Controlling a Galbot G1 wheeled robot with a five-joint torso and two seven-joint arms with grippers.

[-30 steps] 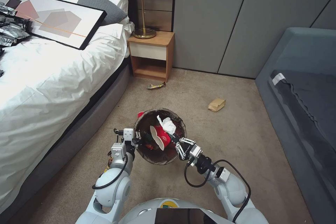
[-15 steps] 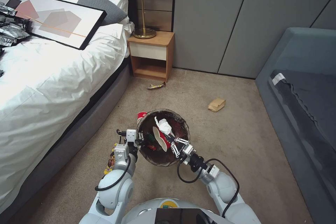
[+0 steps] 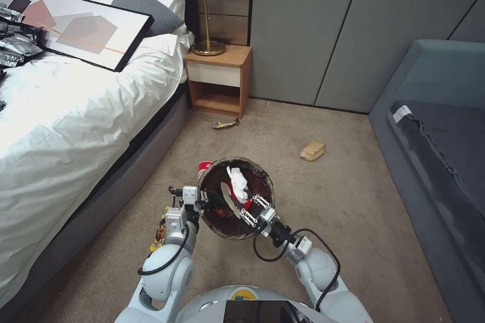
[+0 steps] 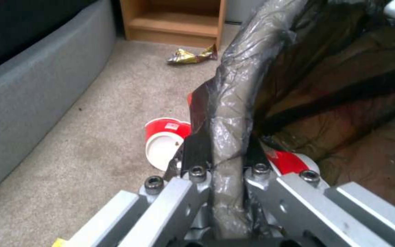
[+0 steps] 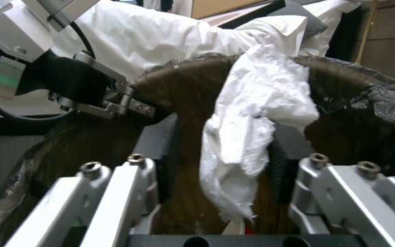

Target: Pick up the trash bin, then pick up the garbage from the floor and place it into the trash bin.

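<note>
The bed fills the left of the room, the grey sofa the right, with carpet between them and a nightstand at the wall. The trash bin is held up off the carpet in front of the robot, the left hand clamped on its bagged rim. The right hand sits at the rim's near edge, partly open, with a white tissue draped between its fingers over the opening. To finish well, the tissue should fall clear inside before the hand pulls away. A red cup lies just beside the bin; a gold wrapper and a brown cardboard piece lie farther off.
</note>
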